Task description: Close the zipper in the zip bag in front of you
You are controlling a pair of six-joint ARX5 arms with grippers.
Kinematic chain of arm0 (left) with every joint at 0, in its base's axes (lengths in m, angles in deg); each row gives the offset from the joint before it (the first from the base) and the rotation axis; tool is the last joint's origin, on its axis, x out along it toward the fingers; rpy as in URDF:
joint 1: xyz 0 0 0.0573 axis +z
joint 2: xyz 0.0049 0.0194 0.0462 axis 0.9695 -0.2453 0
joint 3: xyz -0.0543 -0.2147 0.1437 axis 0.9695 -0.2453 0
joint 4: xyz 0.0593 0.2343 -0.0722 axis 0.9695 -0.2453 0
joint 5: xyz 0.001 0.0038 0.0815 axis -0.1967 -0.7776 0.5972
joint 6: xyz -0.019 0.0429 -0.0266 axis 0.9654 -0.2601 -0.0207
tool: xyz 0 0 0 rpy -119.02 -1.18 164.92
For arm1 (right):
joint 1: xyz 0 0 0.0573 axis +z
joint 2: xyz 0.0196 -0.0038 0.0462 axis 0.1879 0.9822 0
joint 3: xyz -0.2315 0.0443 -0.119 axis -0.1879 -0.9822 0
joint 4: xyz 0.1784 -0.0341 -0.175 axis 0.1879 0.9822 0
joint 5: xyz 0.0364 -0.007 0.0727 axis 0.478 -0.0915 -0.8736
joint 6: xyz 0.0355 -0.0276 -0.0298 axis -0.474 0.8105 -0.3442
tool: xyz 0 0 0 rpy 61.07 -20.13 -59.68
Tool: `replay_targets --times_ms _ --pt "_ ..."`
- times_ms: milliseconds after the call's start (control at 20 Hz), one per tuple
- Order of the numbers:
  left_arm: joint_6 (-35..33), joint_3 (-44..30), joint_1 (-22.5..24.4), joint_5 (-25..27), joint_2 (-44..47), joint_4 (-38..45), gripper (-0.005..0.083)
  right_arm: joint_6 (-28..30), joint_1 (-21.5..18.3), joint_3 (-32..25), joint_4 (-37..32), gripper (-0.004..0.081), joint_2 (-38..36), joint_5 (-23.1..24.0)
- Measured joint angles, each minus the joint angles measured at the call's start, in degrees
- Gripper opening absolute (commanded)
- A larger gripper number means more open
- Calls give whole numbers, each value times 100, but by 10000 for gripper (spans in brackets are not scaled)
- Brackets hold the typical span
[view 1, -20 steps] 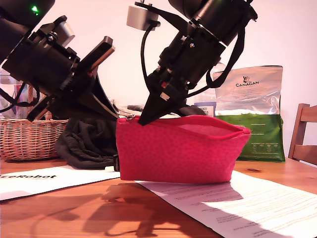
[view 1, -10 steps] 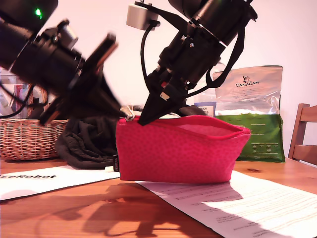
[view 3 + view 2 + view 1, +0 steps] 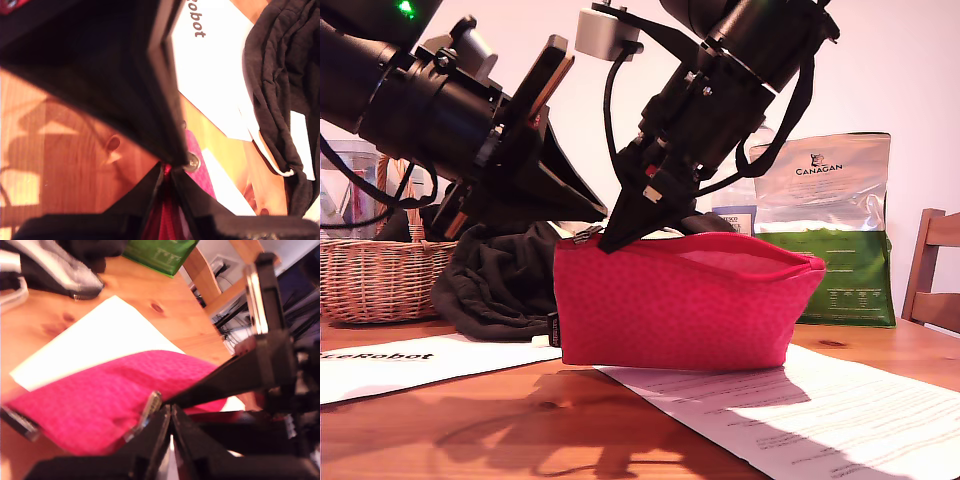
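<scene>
At the left of the exterior view, a wicker basket point(image 3: 380, 280) is standing on the worktop point(image 3: 470, 430), with a black cloth point(image 3: 495, 285) lying just beside it and a printed sheet point(image 3: 410, 365) lying in front. My first gripper point(image 3: 601, 213) is reaching in from the upper left of the exterior view, its jaws pressed together; in the first wrist view the silver pull tab point(image 3: 150, 409) is sitting just beside its fingertips point(image 3: 159, 426), and whether the tab is being gripped cannot be told. The zip bag point(image 3: 680, 310) is standing upright on the worktop at the centre of the exterior view, partly on a second printed sheet point(image 3: 800, 410). Its zipper point(image 3: 740, 243) is running along the top edge and is gaping open toward the exterior view's right. My second gripper point(image 3: 616, 238) is descending from the upper centre and is pinching the bag's top edge near the pull tab point(image 3: 585, 235). At the right, a green-and-silver Canagan bag point(image 3: 830, 240) is standing behind the pouch, and a wooden chair point(image 3: 935, 270) is showing at the edge.
</scene>
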Motion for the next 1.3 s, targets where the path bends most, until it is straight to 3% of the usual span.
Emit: replay_targets --times_ms 200,300,450,500,700,1000,1200,1300 --pt "-929 4 35 -26 236 -116 -20 0 4 0 59 -12 0 0" --pt "-1759 37 33 -39 544 -391 7 0 4 0 59 -12 0 0" --pt "-3366 155 33 52 636 -1064 148 0 4 0 59 -12 0 0" --pt "-3473 157 33 55 599 -1338 206 0 4 0 63 -12 0 0" --pt "-5147 155 31 328 374 -1596 246 0 4 0 74 -12 2 4" --pt "-5869 155 26 610 361 -1453 256 0 11 0 70 -12 2 0" --pt "-5901 155 26 608 50 -1325 256 0 11 0 52 -12 2 0" --pt "-5901 155 20 579 -103 -1298 209 0 11 0 50 -12 2 0"
